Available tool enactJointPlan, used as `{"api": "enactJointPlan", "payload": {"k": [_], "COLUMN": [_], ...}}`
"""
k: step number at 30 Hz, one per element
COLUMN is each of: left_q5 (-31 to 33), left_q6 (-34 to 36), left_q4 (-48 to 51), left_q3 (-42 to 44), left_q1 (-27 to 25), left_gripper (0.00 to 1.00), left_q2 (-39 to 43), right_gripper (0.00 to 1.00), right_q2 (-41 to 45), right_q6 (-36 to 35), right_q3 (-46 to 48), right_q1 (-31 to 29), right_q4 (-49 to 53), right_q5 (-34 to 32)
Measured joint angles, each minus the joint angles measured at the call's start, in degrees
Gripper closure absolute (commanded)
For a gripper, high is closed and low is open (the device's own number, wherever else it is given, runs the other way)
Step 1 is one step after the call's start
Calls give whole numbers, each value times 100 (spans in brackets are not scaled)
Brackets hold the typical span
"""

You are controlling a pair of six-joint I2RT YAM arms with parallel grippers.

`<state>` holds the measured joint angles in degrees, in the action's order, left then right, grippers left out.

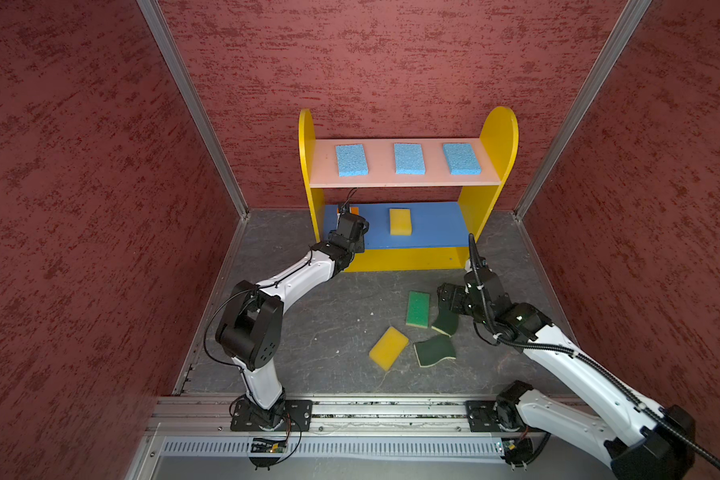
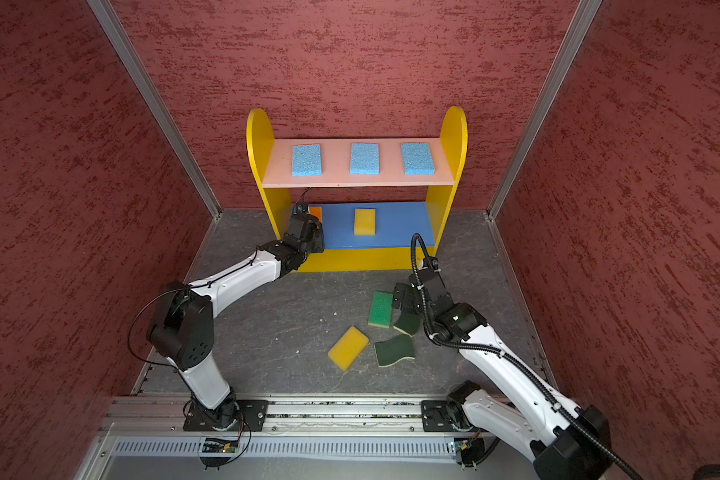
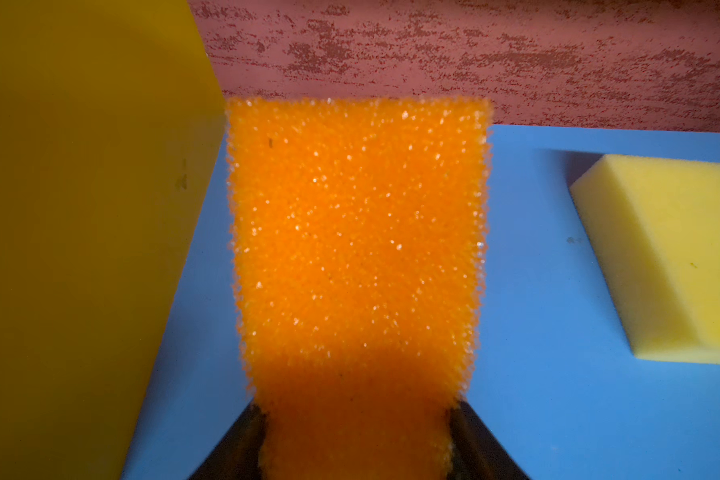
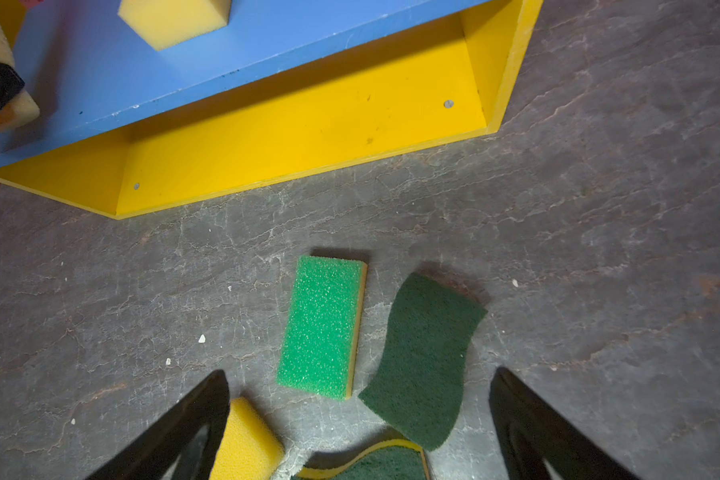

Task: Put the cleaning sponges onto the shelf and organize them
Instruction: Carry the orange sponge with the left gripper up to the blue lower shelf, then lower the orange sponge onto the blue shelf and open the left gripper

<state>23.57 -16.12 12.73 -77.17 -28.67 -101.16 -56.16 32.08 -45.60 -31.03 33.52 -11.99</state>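
The shelf (image 1: 497, 137) stands at the back wall. Three light blue sponges (image 1: 409, 158) lie in a row on its pink board. A yellow sponge (image 1: 400, 221) rests mid blue board (image 3: 558, 415). My left gripper (image 3: 356, 415) reaches to that board's left end, shut on the orange-topped sponge (image 3: 356, 232), right beside the yellow side panel (image 3: 80, 208). On the floor lie a bright green sponge (image 4: 323, 326), two dark green wavy sponges (image 4: 427, 357) (image 4: 375, 463) and a yellow sponge (image 4: 246, 444). My right gripper (image 4: 360, 374) hovers open above them, holding nothing.
Red textured walls (image 1: 100, 208) close in the grey floor (image 1: 329, 324) on three sides. The shelf's yellow bottom level (image 4: 308, 124) holds nothing. A metal rail (image 1: 391, 411) carrying both arm bases runs along the front edge.
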Motion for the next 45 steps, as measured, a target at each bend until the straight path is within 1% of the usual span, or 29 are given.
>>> {"api": "enactJointPlan", "payload": {"k": [12, 23, 35, 39, 45], "left_q5": [-61, -61, -55, -52, -50], "left_q6": [15, 9, -13, -28, -57], "left_q4": [-37, -37, 26, 118, 256], "left_q3": [-280, -308, -415, -472, -505], "left_q1": [76, 81, 98, 107, 107], "left_gripper": [42, 39, 30, 25, 22], "left_q2": [-345, -380, -472, -505, -546], "right_gripper": [1, 1, 1, 1, 1], "right_q2": [-96, -160, -160, -142, -116], "right_q6": [-4, -24, -22, -20, -22], "right_q3": [0, 0, 0, 0, 0], "right_q1": [2, 0, 2, 0, 0], "right_q4": [-28, -33, -35, -35, -35], "right_q5": [20, 20, 24, 24, 26]}}
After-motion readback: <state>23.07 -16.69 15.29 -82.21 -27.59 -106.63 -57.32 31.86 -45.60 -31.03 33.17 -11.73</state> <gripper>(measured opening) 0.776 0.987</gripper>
